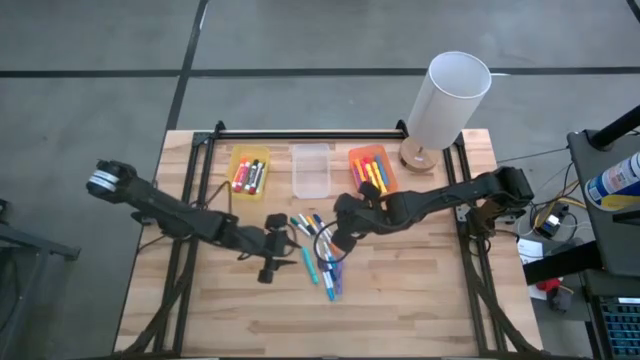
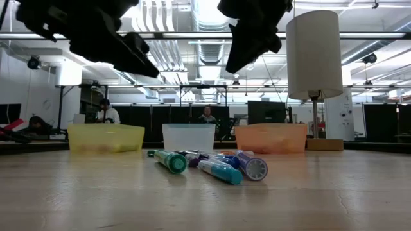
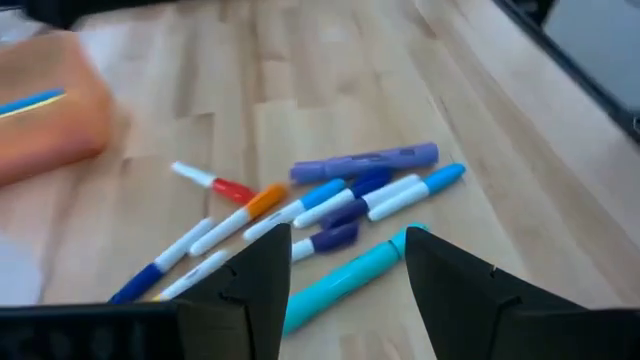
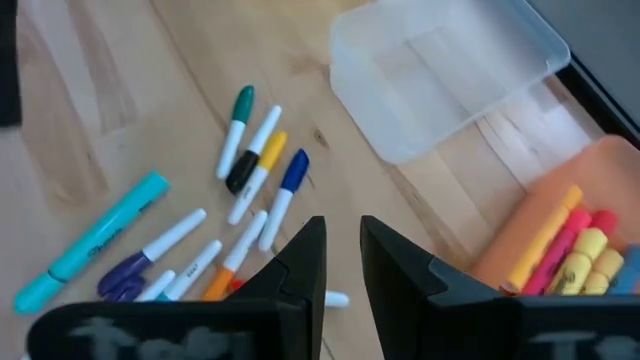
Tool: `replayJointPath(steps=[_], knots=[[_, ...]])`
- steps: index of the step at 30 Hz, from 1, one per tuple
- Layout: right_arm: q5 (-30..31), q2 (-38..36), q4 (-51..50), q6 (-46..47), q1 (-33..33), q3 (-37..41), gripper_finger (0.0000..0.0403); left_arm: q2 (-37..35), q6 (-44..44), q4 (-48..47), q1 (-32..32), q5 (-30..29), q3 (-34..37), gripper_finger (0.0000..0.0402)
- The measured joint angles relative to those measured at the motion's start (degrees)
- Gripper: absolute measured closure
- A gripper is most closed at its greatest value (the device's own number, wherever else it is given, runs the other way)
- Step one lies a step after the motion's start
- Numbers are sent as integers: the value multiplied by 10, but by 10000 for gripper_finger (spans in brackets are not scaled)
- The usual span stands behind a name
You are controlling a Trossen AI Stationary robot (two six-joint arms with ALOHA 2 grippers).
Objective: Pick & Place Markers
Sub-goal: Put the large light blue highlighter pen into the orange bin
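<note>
Several loose markers (image 1: pixel 320 248) lie in a heap on the wooden table (image 1: pixel 420 290), among them a teal highlighter (image 3: pixel 345 280) and a purple one (image 3: pixel 365 162). My left gripper (image 3: pixel 348 268) hovers open just left of the heap and slants down at it, with nothing between its fingers. My right gripper (image 4: pixel 343 250) hangs over the heap's far right side, tilted down. Its fingers stand a narrow gap apart with nothing between them. In the low view both grippers (image 2: pixel 138 61) (image 2: pixel 239 59) hang well above the markers (image 2: pixel 218 168).
Three small bins stand in a row at the far side: a yellow one (image 1: pixel 249 172) with markers, a clear one (image 1: pixel 311 170), and an orange one (image 1: pixel 372 170) with markers. A white-shaded lamp (image 1: pixel 447 100) stands at the far right. Bare wood lies near the front edge.
</note>
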State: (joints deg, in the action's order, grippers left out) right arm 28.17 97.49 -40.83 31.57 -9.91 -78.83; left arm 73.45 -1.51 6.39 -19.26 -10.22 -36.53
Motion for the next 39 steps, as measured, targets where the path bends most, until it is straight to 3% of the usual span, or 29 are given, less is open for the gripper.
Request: replayJointPath(steps=[5, 12, 21, 33, 39], knots=[[-1, -2, -8, 15, -2, -1, 344, 76, 62, -8, 14, 51, -46, 211], [-2, -3, -8, 14, -6, -1, 344, 167, 112, -69, 29, 51, -104, 211], [-2, -3, -8, 13, -7, -1, 344, 241, 145, -80, 50, 50, -132, 211], [-1, -3, -8, 13, -8, -1, 346, 272, 114, -100, 54, 79, -139, 215], [-1, -3, -7, 14, -8, -1, 346, 266, 75, -112, 54, 92, -139, 270]])
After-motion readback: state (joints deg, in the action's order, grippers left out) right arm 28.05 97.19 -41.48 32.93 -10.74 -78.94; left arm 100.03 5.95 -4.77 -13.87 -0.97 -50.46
